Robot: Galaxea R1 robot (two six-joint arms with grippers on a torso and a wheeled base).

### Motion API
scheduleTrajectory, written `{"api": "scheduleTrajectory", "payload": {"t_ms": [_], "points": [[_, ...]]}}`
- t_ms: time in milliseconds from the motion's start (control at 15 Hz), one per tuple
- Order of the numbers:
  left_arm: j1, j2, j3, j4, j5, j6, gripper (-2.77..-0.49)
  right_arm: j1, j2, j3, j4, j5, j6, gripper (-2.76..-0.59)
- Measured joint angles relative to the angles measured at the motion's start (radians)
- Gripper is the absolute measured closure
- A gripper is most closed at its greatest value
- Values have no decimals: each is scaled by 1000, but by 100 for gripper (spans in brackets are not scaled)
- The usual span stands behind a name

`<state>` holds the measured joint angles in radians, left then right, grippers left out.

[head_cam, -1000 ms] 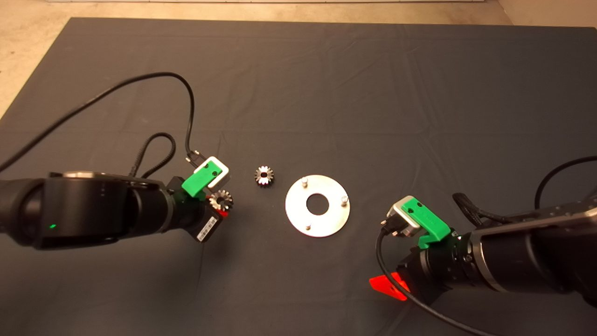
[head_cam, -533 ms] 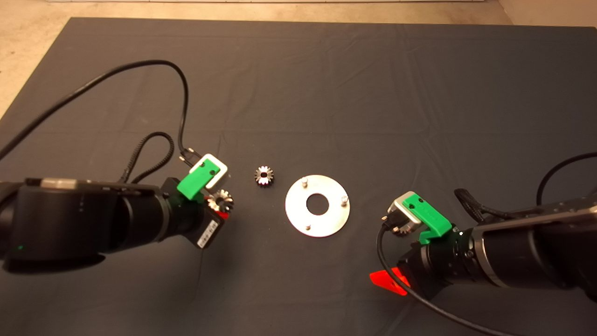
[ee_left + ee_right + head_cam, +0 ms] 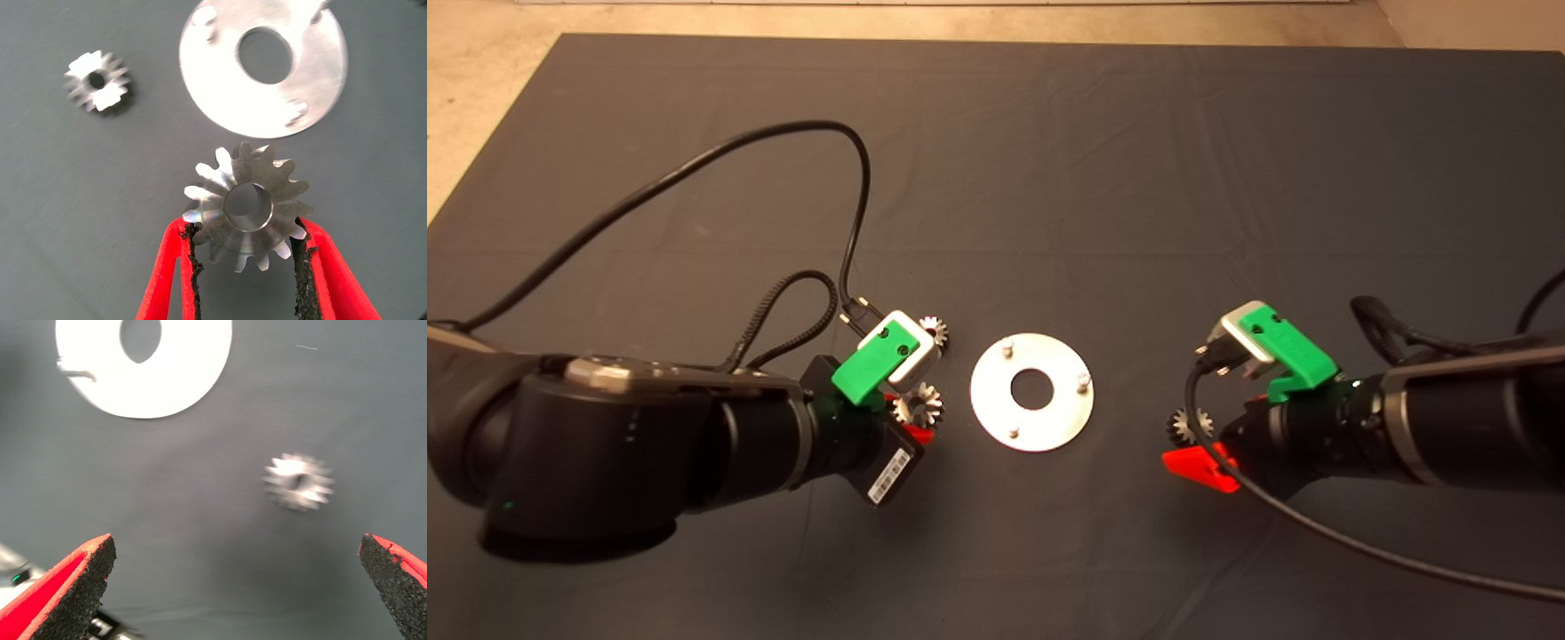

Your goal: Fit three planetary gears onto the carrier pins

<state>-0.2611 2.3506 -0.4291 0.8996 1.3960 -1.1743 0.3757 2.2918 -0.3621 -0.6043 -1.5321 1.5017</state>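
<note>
My left gripper [image 3: 917, 420] is shut on one planetary gear [image 3: 919, 406], held just left of the round silver plate [image 3: 1063, 413]. In the left wrist view the gripper [image 3: 248, 250] clamps this gear [image 3: 248, 207] between its red fingers, a little short of the plate [image 3: 213, 87]. Three carrier pins stand bare on the plate, one of them [image 3: 1007, 343] at the far side. A second gear [image 3: 936, 330] lies on the mat, partly behind the left wrist's green mount. My right gripper [image 3: 1199, 446] is open over the third gear [image 3: 1185, 427], which lies on the mat between its fingers [image 3: 298, 481].
A dark mat [image 3: 1049, 160] covers the table. Black cables loop from both wrists, the left one [image 3: 694, 169] arching over the mat's far left. The plate [image 3: 177, 383] shows in the right wrist view beyond the third gear.
My left arm has moved right with its gear, closer to the plate. My right arm has shifted toward the far side, uncovering the third gear beside its fingers.
</note>
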Motion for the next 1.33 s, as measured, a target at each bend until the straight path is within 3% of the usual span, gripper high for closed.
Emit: {"api": "scheduleTrajectory", "payload": {"t_ms": [67,133,267,333,467,667,933,1067,1333], "points": [[0,19,1,0,9,0,-62,2,-31,0,1,1,-18,-273],[0,38,5,0,35,0,-62,5,-64,0,1,1,-39,-273],[0,101,6,0,109,0,-62,15,-118,0,1,-2,-66,-273],[0,132,6,0,121,0,-62,20,-134,0,1,-2,-81,-273],[0,165,5,0,118,-1,-62,21,-167,0,2,-1,-100,-273],[1,187,-34,-1,131,-5,-62,23,-222,0,2,0,-131,-273],[1,203,-81,-1,130,-4,-62,21,-262,0,2,-3,-152,-273],[1,215,-102,-1,131,-3,-62,6,-262,0,2,0,-159,-273],[3,232,-111,-1,130,-3,-62,-52,-267,0,3,0,-163,-273]]}}
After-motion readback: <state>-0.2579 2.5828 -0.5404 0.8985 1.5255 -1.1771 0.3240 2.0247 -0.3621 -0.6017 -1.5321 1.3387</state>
